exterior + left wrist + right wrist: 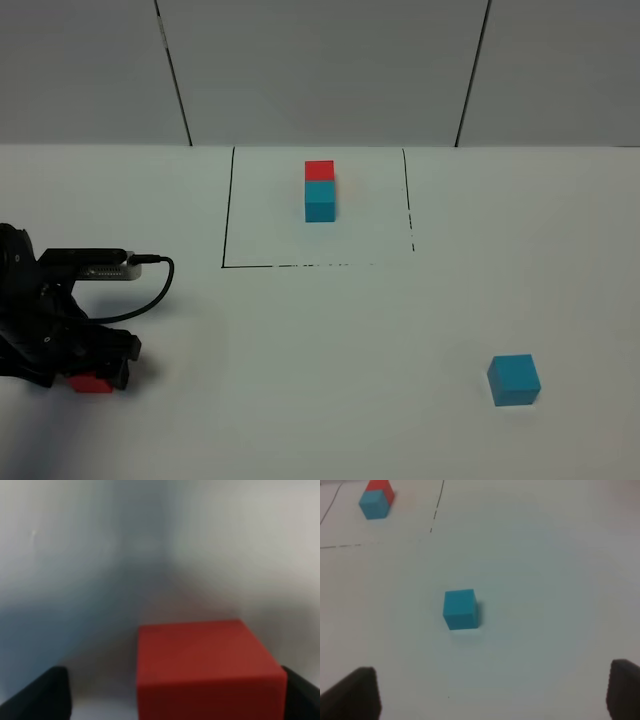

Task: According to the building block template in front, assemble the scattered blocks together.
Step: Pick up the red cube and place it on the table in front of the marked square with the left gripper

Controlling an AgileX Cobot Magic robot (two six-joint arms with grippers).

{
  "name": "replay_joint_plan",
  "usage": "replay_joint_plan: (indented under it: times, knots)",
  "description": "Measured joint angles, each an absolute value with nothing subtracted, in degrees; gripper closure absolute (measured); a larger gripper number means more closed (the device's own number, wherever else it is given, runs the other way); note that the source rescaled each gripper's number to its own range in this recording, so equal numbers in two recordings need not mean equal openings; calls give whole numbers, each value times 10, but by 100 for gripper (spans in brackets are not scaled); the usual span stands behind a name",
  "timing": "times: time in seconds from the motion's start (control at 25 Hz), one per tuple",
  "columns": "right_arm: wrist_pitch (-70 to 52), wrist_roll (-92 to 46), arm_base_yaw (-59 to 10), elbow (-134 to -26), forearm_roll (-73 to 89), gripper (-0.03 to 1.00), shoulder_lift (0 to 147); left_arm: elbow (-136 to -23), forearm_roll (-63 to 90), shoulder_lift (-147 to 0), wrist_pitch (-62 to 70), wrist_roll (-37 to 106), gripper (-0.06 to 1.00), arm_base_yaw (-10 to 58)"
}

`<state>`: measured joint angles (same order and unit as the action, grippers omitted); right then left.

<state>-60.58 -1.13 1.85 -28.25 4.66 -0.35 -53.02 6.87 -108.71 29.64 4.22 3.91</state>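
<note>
The building block template (320, 190), a red cube joined to a cyan-blue one, lies inside the black-lined rectangle at the back; the right wrist view also catches the template (376, 499). Of the scattered blocks, the red cube (90, 383) sits at the front left under my left gripper (100, 372). In the left wrist view the red cube (205, 665) sits between the open fingers (45, 695), close to one and with a gap to the other. The blue cube (514, 379) rests alone at the front right. My right gripper (490, 695) hovers open, short of the blue cube (461, 609).
A white table (320, 340) carries a thin black outline (228, 220) around the template. A black cable (160, 285) loops off the left arm. Grey wall panels stand behind the table.
</note>
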Motion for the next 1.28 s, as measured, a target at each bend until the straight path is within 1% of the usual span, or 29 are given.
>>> replay_joint_plan:
  times: [0.08, 0.16, 0.28, 0.4, 0.52, 0.56, 0.8, 0.96, 1.16, 1.28]
  knots:
    - [-606, -11, 19, -282, 47, 16, -3, -530, 68, -1087, 298, 42, 28, 39]
    - [-606, -11, 19, -282, 47, 16, -3, -531, 66, -1087, 299, 42, 32, 39]
    - [-606, -11, 19, -282, 47, 16, -3, -531, 60, -1088, 300, 42, 44, 39]
    - [-606, -11, 19, -282, 47, 16, -3, -531, 50, -1088, 300, 42, 63, 39]
    - [-606, -11, 19, -282, 47, 16, -3, -531, 49, -1088, 299, 43, 91, 39]
    - [-606, -11, 19, -282, 47, 16, -3, -531, 49, -1088, 299, 43, 94, 39]
    - [-606, -11, 19, -282, 47, 16, -3, -534, 49, -1088, 304, 43, 94, 38]
    - [-606, -11, 19, -282, 47, 16, -3, -563, 64, -1093, 354, 47, 94, 39]
    - [-606, -11, 19, -282, 47, 16, -3, -646, 68, -1083, 445, 119, 94, 49]
    - [-606, -11, 19, -282, 47, 16, -3, -699, 67, -1077, 495, 188, 94, 77]
